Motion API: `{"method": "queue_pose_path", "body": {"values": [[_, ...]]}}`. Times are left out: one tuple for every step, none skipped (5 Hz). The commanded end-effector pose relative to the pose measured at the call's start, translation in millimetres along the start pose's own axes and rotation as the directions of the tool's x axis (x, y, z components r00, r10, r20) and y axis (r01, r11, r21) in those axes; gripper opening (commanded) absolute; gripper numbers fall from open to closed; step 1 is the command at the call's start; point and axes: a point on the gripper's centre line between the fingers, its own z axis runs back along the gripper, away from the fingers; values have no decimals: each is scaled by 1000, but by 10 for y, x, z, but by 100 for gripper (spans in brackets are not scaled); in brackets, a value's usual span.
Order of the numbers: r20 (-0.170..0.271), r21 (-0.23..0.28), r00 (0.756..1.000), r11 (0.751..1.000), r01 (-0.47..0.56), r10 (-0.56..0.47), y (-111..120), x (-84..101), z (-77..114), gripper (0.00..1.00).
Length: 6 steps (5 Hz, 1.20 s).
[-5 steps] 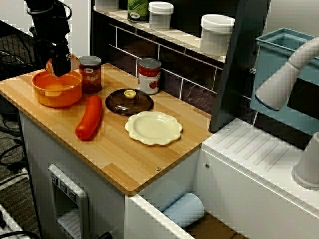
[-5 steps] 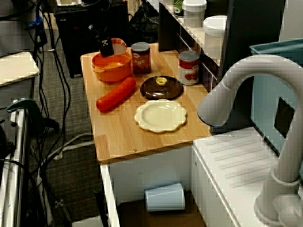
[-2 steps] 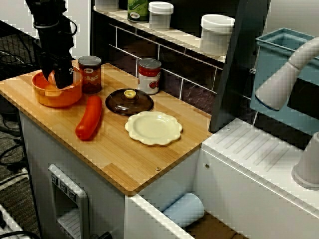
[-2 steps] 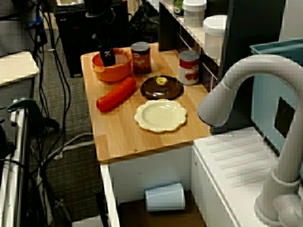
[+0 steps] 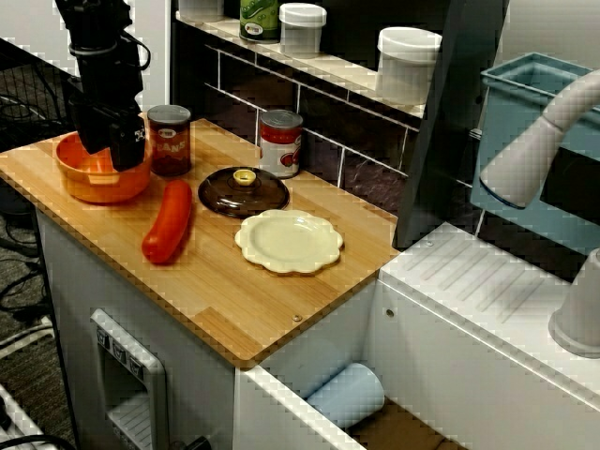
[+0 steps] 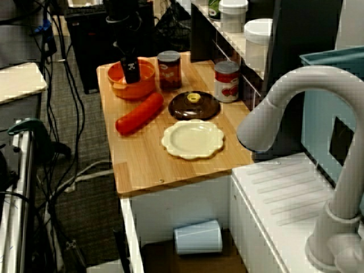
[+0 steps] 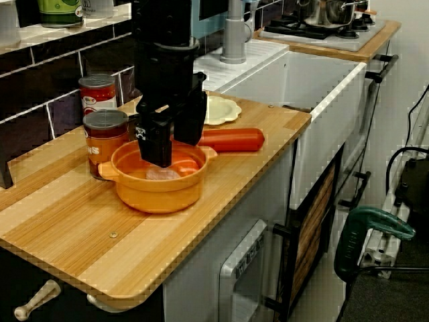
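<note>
My black gripper (image 7: 177, 153) hangs over the orange pot (image 7: 157, 198) at the counter's end, its fingers spread apart and dipping just inside the rim. A small pinkish piece (image 7: 167, 173) lies on the pot's floor under the fingers, and nothing sits between them. In the view from the front the gripper (image 5: 111, 150) hides the pot's (image 5: 94, 183) far side. Seen from above, the gripper (image 6: 131, 74) stands over the pot's (image 6: 128, 90) middle. A dark-lidded can (image 7: 105, 137) stands right behind the pot, and a long red sausage (image 7: 231, 139) lies beside it.
A red can (image 5: 280, 142), a brown glass lid (image 5: 244, 192) and a cream scalloped plate (image 5: 289, 240) sit further along the wooden counter. Jars line the shelf behind. A white sink with a grey faucet (image 5: 534, 141) lies beyond. The sink holds a pale blue cup (image 6: 198, 236).
The gripper has come down into the pot. The pinkish piece seen beside its fingers a second ago now lies inside the pot.
</note>
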Motion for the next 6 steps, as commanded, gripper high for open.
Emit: {"method": "queue_pose_path", "body": {"values": [[23, -20, 1000, 1000, 6, -5, 55, 135, 213, 100], [19, -55, 1000, 998, 20, -19, 12, 233, 351, 100], [-1, -54, 998, 997, 59, -59, -189, 379, 406, 100], [-13, -29, 997, 997, 78, -78, -324, 455, 369, 100], [4, -14, 999, 999, 51, -51, -234, 412, 378, 100], [16, -28, 999, 999, 32, -31, -160, 385, 422, 100]]}}
